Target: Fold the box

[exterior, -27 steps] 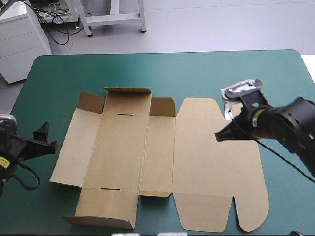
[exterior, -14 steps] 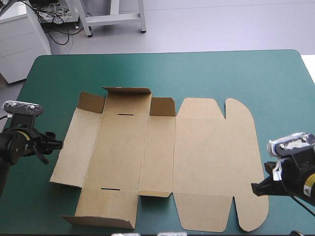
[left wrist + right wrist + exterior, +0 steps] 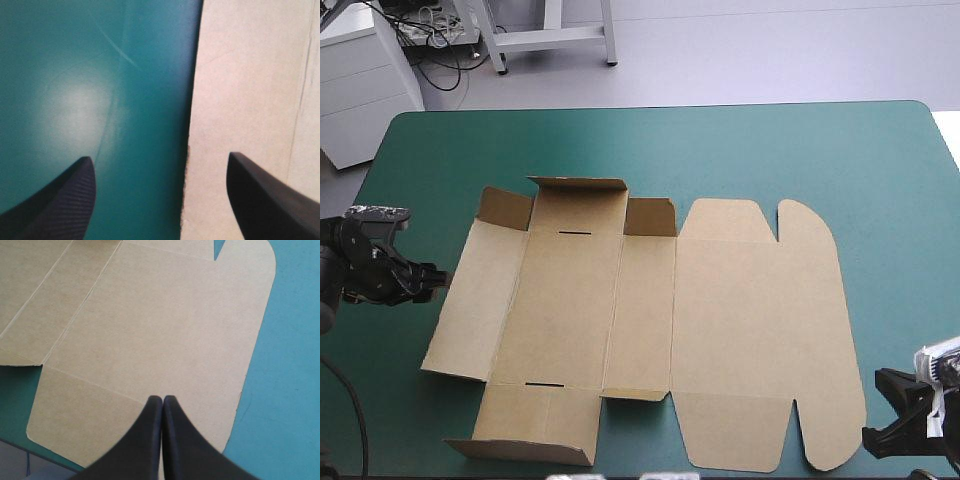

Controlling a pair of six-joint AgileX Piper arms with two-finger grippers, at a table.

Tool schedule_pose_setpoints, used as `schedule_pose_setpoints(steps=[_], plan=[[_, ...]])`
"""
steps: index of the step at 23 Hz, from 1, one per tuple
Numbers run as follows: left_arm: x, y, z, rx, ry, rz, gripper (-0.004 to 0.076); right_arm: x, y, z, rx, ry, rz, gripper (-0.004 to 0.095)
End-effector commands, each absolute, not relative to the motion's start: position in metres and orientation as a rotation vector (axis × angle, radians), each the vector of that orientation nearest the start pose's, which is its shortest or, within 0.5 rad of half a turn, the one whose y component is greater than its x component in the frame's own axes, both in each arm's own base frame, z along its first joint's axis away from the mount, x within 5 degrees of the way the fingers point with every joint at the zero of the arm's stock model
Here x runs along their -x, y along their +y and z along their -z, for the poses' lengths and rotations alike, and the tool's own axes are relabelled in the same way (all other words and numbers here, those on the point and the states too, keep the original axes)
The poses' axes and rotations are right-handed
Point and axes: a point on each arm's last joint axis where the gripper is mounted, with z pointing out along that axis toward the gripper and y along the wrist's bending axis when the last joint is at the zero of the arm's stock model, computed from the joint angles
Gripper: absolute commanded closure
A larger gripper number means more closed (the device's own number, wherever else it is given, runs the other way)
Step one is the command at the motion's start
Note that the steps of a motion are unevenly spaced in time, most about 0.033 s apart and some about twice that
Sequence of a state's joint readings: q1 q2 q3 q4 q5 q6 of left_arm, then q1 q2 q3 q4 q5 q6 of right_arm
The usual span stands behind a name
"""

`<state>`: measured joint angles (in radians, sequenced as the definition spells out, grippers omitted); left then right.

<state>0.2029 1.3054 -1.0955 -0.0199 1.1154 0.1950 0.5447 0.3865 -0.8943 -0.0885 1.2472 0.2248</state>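
- The box (image 3: pixel 650 320) is laid open as a cut sheet of brown board at the middle of the counter (image 3: pixel 740 150), on its teal-green cover.
- Its long axis is set from left to right, parallel to the counter's far edge.
- The broad lid panel (image 3: pixel 755 320), with its rounded corners, is pointed toward the counter's right edge and lies flat.
- The narrower panels are turned toward the left edge. There the three far flaps (image 3: pixel 575 205) are raised from the sheet, and the near left flap (image 3: pixel 535 430) is lifted a little.
- Two short slots (image 3: pixel 575 234) are cut in the second panel from the left.
- The left gripper (image 3: pixel 160 156) is held wide open with nothing between its black fingers. The box's left edge is straddled, one finger over the cover and the other over the board. Contact with the board cannot be judged.
- The right gripper (image 3: pixel 162 399) is closed to a single point and nothing is held in it. It is placed just beside the box's near right corner, aimed across the lid panel.
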Motion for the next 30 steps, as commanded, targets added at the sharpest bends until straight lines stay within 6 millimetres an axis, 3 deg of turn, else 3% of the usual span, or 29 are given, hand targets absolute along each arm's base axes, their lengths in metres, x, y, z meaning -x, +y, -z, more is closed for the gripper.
schedule_pose_setpoints(steps=[1,8,14,17,20,30], plan=[[-0.255,0.051,-0.318,0.016,2.828,0.086,0.0201,-0.020,0.006,-0.374,0.336,2.209,-0.357,0.0925],[-0.271,0.060,-0.285,0.009,3.041,0.183,0.0201,-0.019,0.009,-0.374,0.343,2.215,-0.395,0.0925],[-0.278,0.055,-0.276,0.038,3.049,0.299,0.0201,-0.019,0.009,-0.374,0.344,2.215,-0.399,0.0925],[-0.274,0.042,-0.265,0.019,3.027,0.519,0.0201,-0.019,0.009,-0.374,0.343,2.213,-0.400,0.0925],[-0.267,0.036,-0.250,0.017,3.048,0.618,0.0201,-0.019,0.009,-0.374,0.343,2.213,-0.400,0.0925],[-0.270,0.022,-0.253,0.098,2.956,0.866,0.0201,-0.019,0.009,-0.374,0.343,2.213,-0.400,0.0925]])
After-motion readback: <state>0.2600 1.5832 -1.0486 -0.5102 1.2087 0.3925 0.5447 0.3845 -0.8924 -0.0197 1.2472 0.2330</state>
